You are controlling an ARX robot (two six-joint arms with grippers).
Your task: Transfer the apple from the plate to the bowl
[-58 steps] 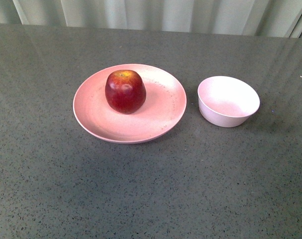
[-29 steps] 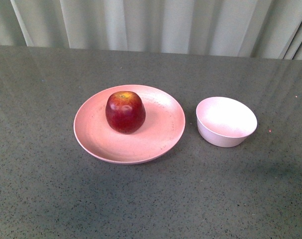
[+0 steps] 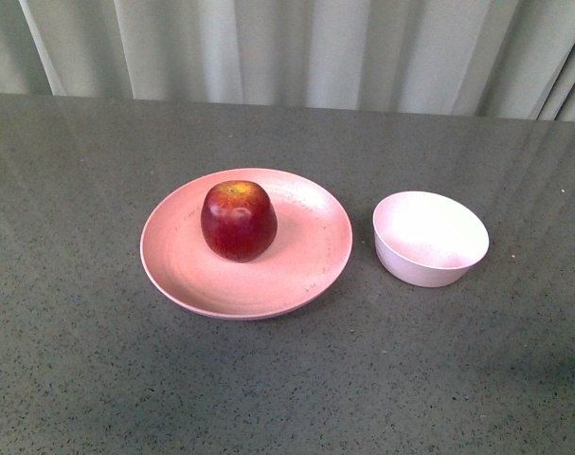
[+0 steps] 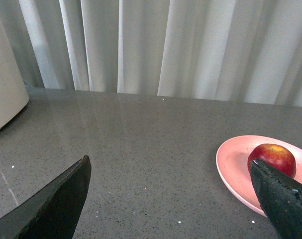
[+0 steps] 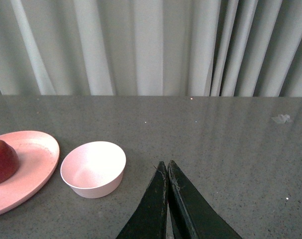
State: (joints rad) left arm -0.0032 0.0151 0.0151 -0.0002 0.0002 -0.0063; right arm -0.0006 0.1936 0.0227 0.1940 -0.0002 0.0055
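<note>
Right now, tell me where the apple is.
In the front view, the apple sits on the pink plate, a little left of the plate's middle. The empty bowl stands to the plate's right, not touching it.

Grey speckled table (image 3: 268, 379) bears plate (image 3: 296, 270), bowl (image 3: 429, 270) beside, seemingly apart.

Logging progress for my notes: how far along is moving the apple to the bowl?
Nothing looks done yet: the apple sits on the plate and the bowl is empty. Nothing is in hand: the left gripper is open, off to the plate's side, and the right gripper is shut, apart from the bowl. Left to do: grasp the apple, lift it, carry it across and set it in the bowl.
</note>
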